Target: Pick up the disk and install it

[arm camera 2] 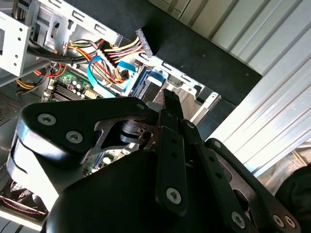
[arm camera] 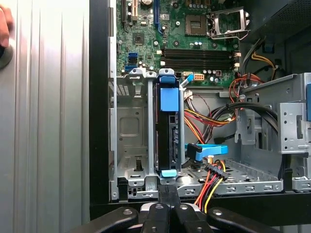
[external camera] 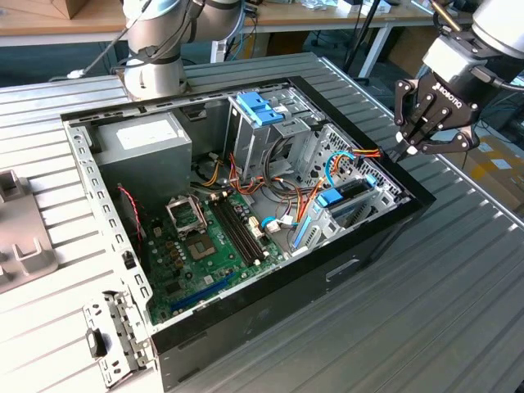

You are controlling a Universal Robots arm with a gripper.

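The gripper (arm camera: 169,204), fingers pressed together and empty, is hovering at six o'clock of the disk (arm camera: 169,131), which is standing on edge in its drive cage (arm camera: 127,145); orange cables (arm camera: 206,182) are lying at four o'clock, the motherboard (arm camera: 194,43) sitting beyond.

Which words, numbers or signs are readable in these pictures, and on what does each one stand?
On the gripper: white maker's lettering on its body, not quoted here.
On the power-supply box: a pale label, print too small to read.
On the motherboard: white markings, too small to read.
No other text is legible.
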